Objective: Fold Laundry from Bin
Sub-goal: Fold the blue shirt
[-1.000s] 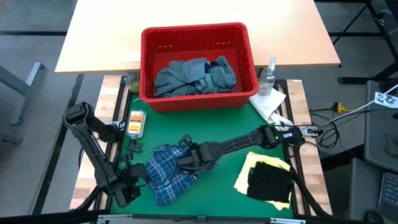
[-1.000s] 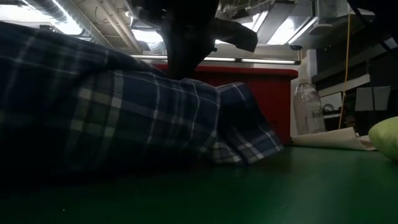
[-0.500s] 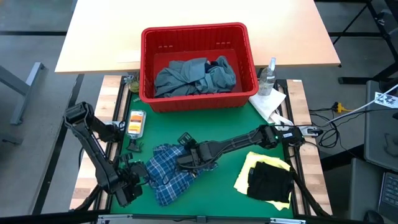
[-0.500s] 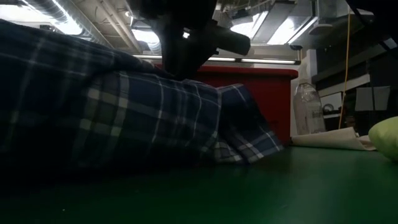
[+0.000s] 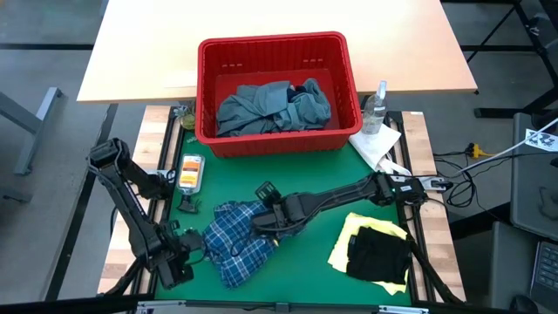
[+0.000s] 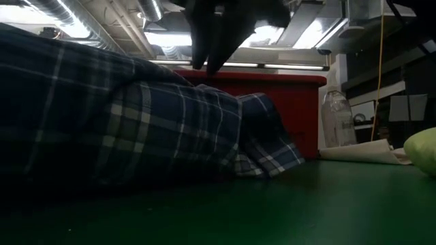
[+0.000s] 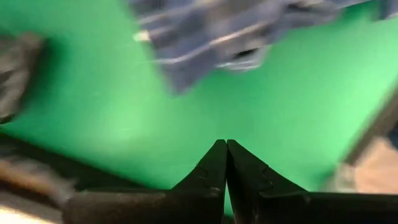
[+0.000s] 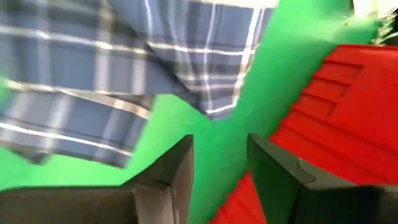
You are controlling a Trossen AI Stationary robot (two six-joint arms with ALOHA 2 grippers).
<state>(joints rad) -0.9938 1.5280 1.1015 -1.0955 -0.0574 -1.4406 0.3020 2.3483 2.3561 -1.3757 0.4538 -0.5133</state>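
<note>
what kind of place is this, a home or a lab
Most likely a robotics lab or workshop: exposed ceiling ducts, a green work mat on a metal-framed table, and loose cables beside it.

Blue-white plaid shirt [image 5: 235, 244], green mat [image 5: 305, 174], red bin [image 5: 277, 45].

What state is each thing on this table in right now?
plaid shirt: crumpled on the green mat, not held.
grey-blue garment: bunched inside the red bin.
dark navy garment: folded, lying on the yellow one.
left gripper: shut, empty.
right gripper: open, above the shirt.
</note>
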